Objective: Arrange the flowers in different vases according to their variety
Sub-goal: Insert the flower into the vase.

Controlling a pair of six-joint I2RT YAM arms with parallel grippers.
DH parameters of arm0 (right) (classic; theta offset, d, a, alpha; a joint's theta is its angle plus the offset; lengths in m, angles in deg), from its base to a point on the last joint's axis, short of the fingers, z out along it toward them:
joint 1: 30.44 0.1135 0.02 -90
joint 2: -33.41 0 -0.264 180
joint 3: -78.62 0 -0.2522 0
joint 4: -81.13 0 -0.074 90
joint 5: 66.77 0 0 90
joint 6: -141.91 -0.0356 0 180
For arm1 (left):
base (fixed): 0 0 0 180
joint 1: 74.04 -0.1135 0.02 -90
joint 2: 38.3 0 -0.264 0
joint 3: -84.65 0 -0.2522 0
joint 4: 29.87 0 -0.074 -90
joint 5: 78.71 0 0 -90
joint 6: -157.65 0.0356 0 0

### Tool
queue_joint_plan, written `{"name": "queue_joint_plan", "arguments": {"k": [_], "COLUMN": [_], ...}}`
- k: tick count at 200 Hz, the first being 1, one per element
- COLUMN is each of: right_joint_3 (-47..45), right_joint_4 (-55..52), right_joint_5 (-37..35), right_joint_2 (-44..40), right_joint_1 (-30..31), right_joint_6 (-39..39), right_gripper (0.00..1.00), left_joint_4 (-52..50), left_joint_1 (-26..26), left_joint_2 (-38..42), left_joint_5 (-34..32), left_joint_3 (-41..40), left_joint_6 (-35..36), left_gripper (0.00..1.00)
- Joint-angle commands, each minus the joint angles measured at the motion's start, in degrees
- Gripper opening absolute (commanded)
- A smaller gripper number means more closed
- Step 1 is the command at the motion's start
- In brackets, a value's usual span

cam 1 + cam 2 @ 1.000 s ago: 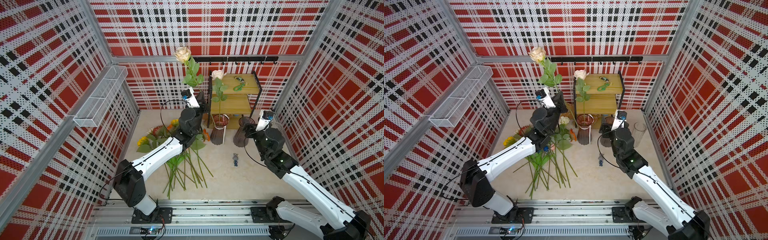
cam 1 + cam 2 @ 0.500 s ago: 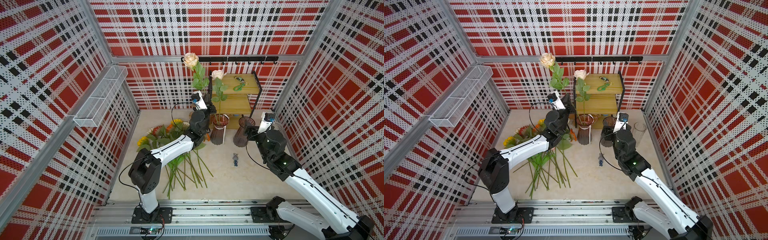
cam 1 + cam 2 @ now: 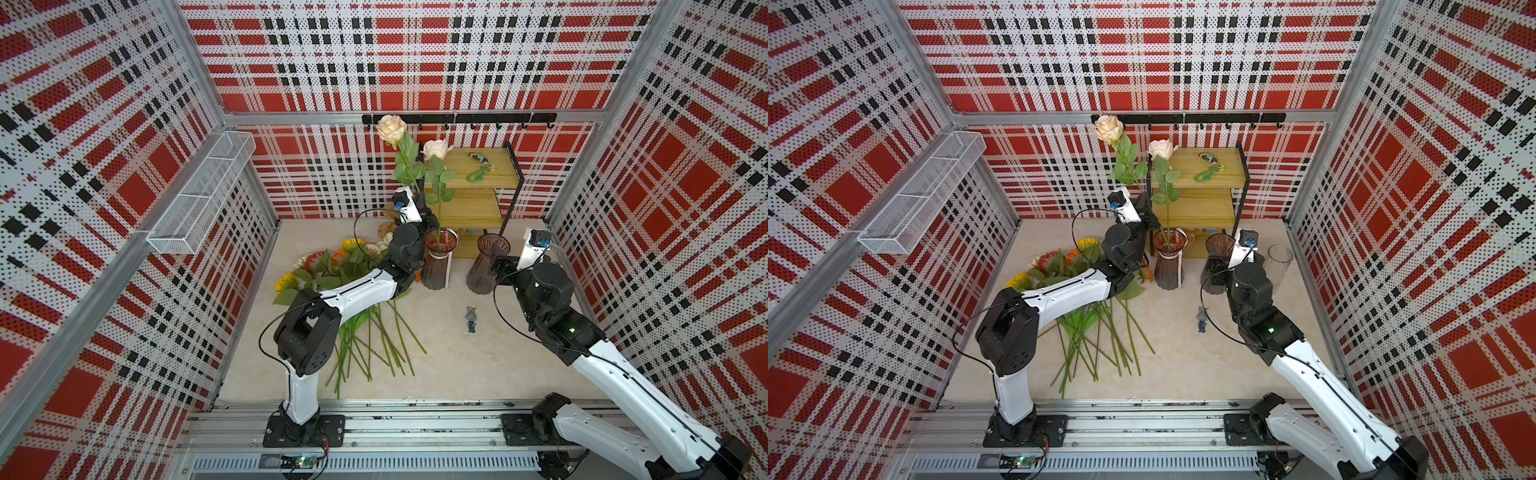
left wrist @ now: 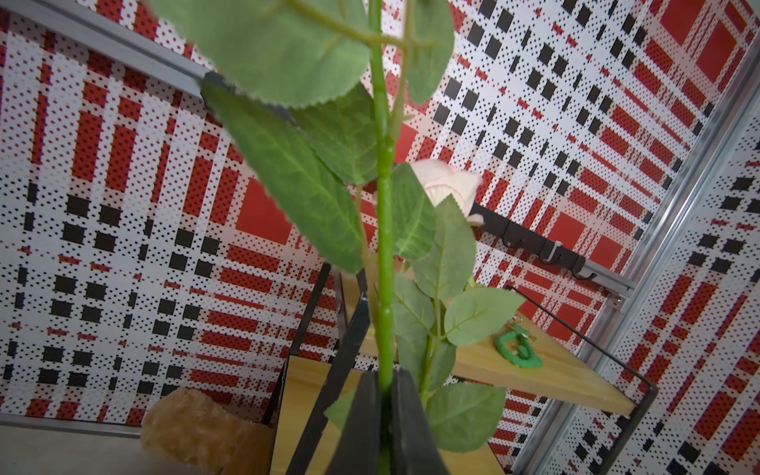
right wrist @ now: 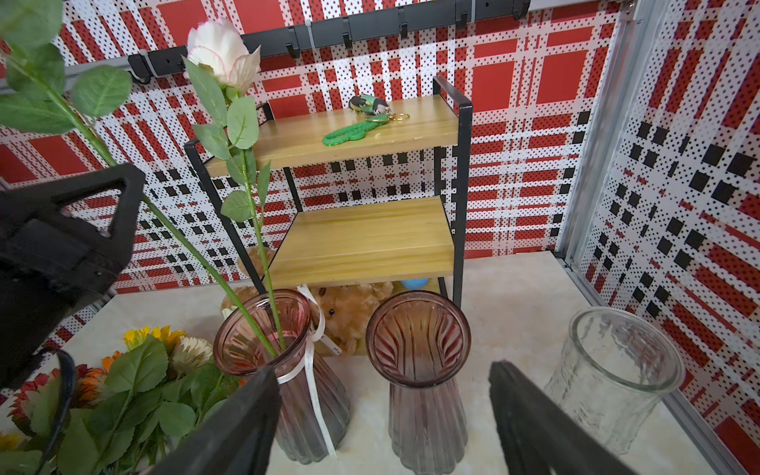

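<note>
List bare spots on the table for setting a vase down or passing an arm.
Free: the stretch between the stem pile and the right arm, broken only by a small figurine; also the front strip along the rail. Crowded: the three vases before the shelf, and the sunflower heads under the left arm.

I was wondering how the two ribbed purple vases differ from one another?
The ribboned vase has a white ribbon tied at its neck; the plain vase has none. The ribboned vase holds rose stems; the plain vase stands empty. Both are upright ribbed smoky-purple glass with flared rims.
</note>
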Motion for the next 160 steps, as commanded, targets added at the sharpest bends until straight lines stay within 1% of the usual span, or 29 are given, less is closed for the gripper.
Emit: {"name": "queue_joint_plan", "arguments": {"k": [1,7,22,26,38,55,85,91,104,126,160], "right_joint_3": [-0.55,-0.53,-0.55,-0.55,-0.77,-0.9,-0.38,-0.36,-0.36,-0.97,-0.58], "right_joint_4": [0.06,0.1,0.18,0.25,0.51,0.65,0.27,0.4,0.7,1.65,2.2], "right_joint_5": [-0.1,-0.14,0.01,0.14,0.51,1.48,5.91,7.02,9.78,12.84,16.02], "right_joint_2": [0.0,0.15,0.15,0.15,0.28,1.0,4.25,4.84,6.35,8.84,12.05], "right_joint_1": [-0.33,-0.32,-0.35,-0.35,-0.32,-0.36,-0.38,-0.4,-0.32,0.03,2.58], "right_joint_6": [-0.81,-0.8,-0.8,-0.84,-0.88,-1.02,-2.56,-3.0,-4.3,-5.87,-6.83], "right_gripper": [0.86,0.86,0.86,0.86,0.86,0.86,0.86,0.86,0.86,0.86,0.86], "left_joint_4": [-4.42,-6.12,-7.25,-7.2,-7.3,-7.73,-9.96,-10.45,-11.75,-12.87,-14.03], "left_joint_1": [0.19,0.26,0.52,0.68,0.76,0.8,0.98,1.13,1.24,1.15,0.99], "left_joint_2": [-1.9,-2.12,-1.62,-1.28,-0.33,1.14,4.91,5.98,8.5,13.79,21.17], "left_joint_5": [1.66,1.92,1.97,1.82,1.44,1.5,1.4,1.34,0.87,0.04,-1.63], "left_joint_3": [3.43,4.34,4.72,4.55,4.23,3.5,0.74,-0.05,-2.23,-7.35,-14.05], "left_joint_6": [-1.75,-2.02,-1.69,-1.49,-0.9,-0.3,0.08,0.23,0.24,0.06,0.2], "left_gripper": [0.33,0.41,0.53,0.64,0.76,0.78,0.8,0.86,0.91,0.93,0.94]}}
